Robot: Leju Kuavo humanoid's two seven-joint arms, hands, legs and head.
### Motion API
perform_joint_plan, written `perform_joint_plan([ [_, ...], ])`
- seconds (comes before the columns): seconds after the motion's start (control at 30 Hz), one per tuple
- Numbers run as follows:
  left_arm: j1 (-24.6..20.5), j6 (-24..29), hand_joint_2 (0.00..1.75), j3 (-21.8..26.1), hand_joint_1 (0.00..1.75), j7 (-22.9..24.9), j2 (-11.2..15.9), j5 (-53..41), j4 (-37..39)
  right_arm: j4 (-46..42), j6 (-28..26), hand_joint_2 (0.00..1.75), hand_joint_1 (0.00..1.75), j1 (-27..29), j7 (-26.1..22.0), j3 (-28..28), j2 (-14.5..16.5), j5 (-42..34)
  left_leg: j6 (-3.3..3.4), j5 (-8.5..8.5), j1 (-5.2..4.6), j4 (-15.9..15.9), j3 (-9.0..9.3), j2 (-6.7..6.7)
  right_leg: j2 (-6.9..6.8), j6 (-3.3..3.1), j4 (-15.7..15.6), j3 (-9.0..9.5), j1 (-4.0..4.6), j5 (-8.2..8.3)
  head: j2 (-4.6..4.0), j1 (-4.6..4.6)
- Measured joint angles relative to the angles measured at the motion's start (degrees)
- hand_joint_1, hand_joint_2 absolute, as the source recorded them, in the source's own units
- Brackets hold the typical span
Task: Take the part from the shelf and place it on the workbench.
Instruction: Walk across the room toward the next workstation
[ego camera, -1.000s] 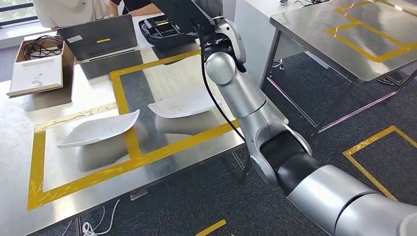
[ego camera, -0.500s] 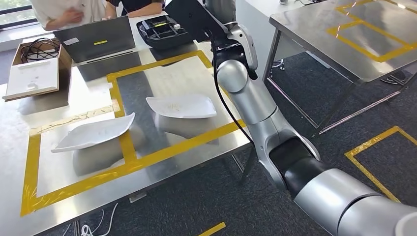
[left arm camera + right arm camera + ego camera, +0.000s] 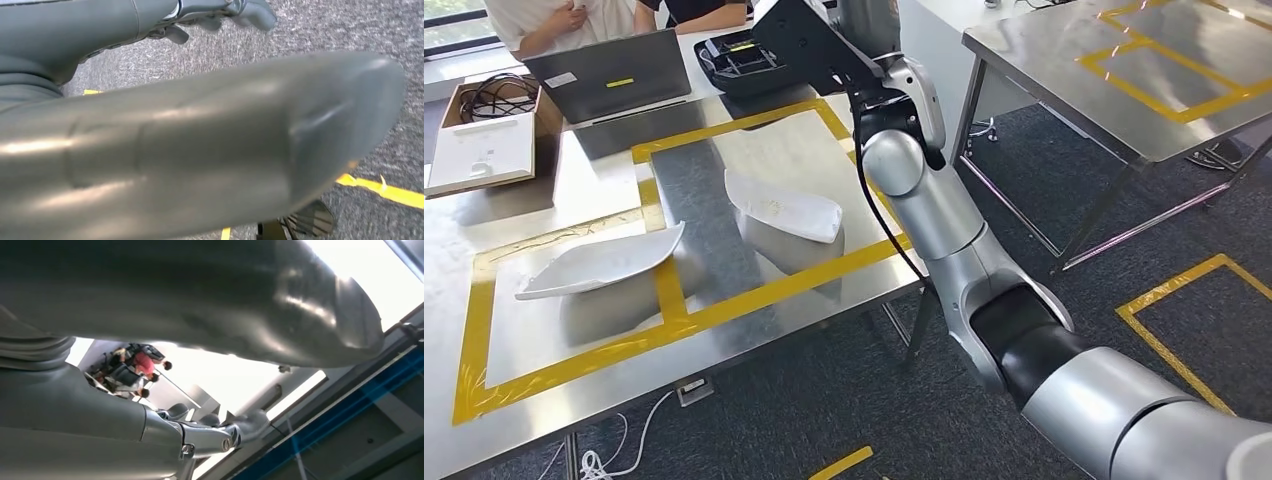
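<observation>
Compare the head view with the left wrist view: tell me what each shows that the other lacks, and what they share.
Head view alone: the steel workbench with two white parts, one in the nearer taped box and one beside it, a laptop, a cardboard box, a black case, a second table, people behind the bench, and the right arm raised over it.

Left wrist view alone: the left hand, seen close with its thick thumb across the picture.

Both: grey carpet with yellow floor tape.
</observation>
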Motion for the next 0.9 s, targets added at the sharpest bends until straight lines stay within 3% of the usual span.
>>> perform_joint_plan([
  [0.07,0.0,0.0,0.0,0.0,0.0,0.1,-0.1,-0.1,0.0,0.0,0.0,0.0,0.0,0.1,-0.1,0.0,0.0,0.1,0.49,0.93,-0.08,-0.4,-0.63,0.04,-0.01,0.85,-0.4,-0.08,-0.07,0.74,0.0,-0.04],
  [0.1,0.0,0.1,0.0,0.0,0.0,0.1,-0.1,-0.1,0.0,0.0,0.0,0.0,0.0,0.1,-0.2,0.0,-0.1,0.1,0.92,1.55,0.03,-0.6,-0.92,0.12,0.0,1.18,-0.3,-0.37,-0.1,0.28,0.0,-0.04],
  [0.17,0.0,0.1,0.0,0.0,0.0,0.1,-0.2,-0.2,0.0,0.1,0.0,0.0,0.0,0.3,-0.4,0.0,-0.4,0.1,1.65,3.05,0.34,-1.0,-1.92,0.33,0.01,1.71,2.9,-1.8,-0.16,-3.46,0.0,-0.03],
  [0.23,0.0,0.1,0.0,0.0,0.0,0.1,-0.2,-0.3,0.0,0.2,-0.1,0.0,0.0,0.8,-0.8,0.0,-0.8,0.1,1.95,4.33,0.34,-0.9,-3.48,0.43,0.0,2.14,10.1,-3.91,-0.24,-8.77,0.0,-0.01],
  [0.27,0.0,0.1,0.0,0.0,0.0,0.1,-0.2,-0.3,0.0,0.2,-0.1,0.0,0.0,1.3,-1.0,0.0,-1.0,0.0,1.96,4.91,0.33,-0.8,-4.34,0.45,0.0,2.29,13.4,-4.53,-0.28,-10.19,0.0,-0.01],
  [0.3,0.0,0.1,0.0,0.0,0.0,0.1,-0.2,-0.3,0.0,0.3,-0.1,0.0,0.0,1.7,-1.2,0.0,-1.1,0.0,1.93,5.47,0.32,-0.7,-5.21,0.47,-0.01,2.39,15.3,-4.41,-0.31,-10.43,0.0,-0.01],
  [0.33,0.0,0.1,0.0,0.0,0.0,0.1,-0.2,-0.3,0.0,0.3,-0.1,0.0,0.0,2.0,-1.2,0.0,-1.2,0.0,1.83,5.95,0.33,-0.5,-6.03,0.48,-0.02,2.41,15.0,-3.2,-0.35,-9.56,0.0,-0.01],
  [0.4,0.0,0.1,0.0,0.0,0.0,0.0,-0.3,-0.4,0.1,0.4,-0.1,0.0,0.0,2.1,-1.3,0.0,-1.3,-0.1,1.5,6.67,0.35,0.0,-7.33,0.51,-0.08,2.25,8.7,2.07,-0.38,-7.42,0.0,-0.01],
  [0.47,0.0,0.1,0.0,0.0,0.0,0.0,-0.3,-0.4,0.1,0.4,-0.1,0.0,0.0,2.1,-1.3,0.0,-1.3,-0.1,0.93,7.28,0.25,0.4,-8.06,0.48,-0.06,1.7,2.0,6.77,-0.11,-7.24,0.0,0.03],
  [0.5,0.0,0.1,0.0,0.0,0.0,0.0,-0.4,-0.4,0.1,0.4,-0.1,0.0,0.0,2.2,-1.3,-0.1,-1.4,-0.1,0.61,7.57,0.2,0.5,-8.2,0.47,-0.03,1.35,0.2,7.75,0.04,-7.62,0.0,0.07],
  [0.63,0.0,0.1,0.0,0.0,0.0,0.0,-0.3,-0.4,0.1,0.5,-0.2,0.0,0.0,2.3,-1.5,-0.1,-1.5,-0.1,-0.57,8.27,0.23,0.4,-8.72,0.36,-0.06,-0.02,-0.6,7.21,0.05,-6.57,0.0,0.13],
  [0.7,0.1,0.1,0.0,0.0,0.0,0.0,-0.3,-0.4,0.1,0.5,-0.3,0.0,0.0,2.5,-1.8,-0.1,-1.6,-0.2,-1.09,5.21,0.35,3.0,-9.93,0.19,-0.16,-0.8,-1.0,6.27,-0.2,-5.35,0.0,0.02],
  [0.77,0.0,0.1,0.0,0.0,0.0,0.0,-0.3,-0.4,0.2,0.5,-0.4,0.0,0.0,2.9,-2.1,-0.2,-1.6,-0.5,-1.53,-0.16,0.5,9.6,-11.78,0.11,-0.13,-1.16,-1.0,4.84,-0.21,-4.13,0.0,-0.11],
  [0.8,0.1,0.1,0.0,0.0,0.0,0.0,-0.3,-0.4,0.2,0.5,-0.4,0.0,0.0,3.2,-2.1,-0.2,-1.7,-0.6,-1.69,-1.87,0.54,13.0,-12.42,0.11,-0.12,-1.15,-1.0,4.03,-0.19,-3.51,0.0,-0.13],
  [0.83,0.1,0.1,0.0,0.0,0.0,0.0,-0.2,-0.4,0.2,0.5,-0.5,0.0,0.0,3.5,-2.2,-0.3,-1.8,-0.8,-1.79,-2.37,0.56,15.3,-12.5,0.11,-0.11,-1.1,-1.0,3.23,-0.19,-2.88,0.0,-0.13],
  [0.9,0.1,0.2,0.0,0.0,0.0,-0.1,-0.2,-0.2,0.2,0.5,-0.7,0.0,0.0,4.1,-2.2,-0.7,-2.0,-1.0,-1.7,-0.14,0.58,14.3,-10.02,0.11,-0.11,-0.85,-0.9,1.65,-0.19,-1.65,0.0,-0.13],
])
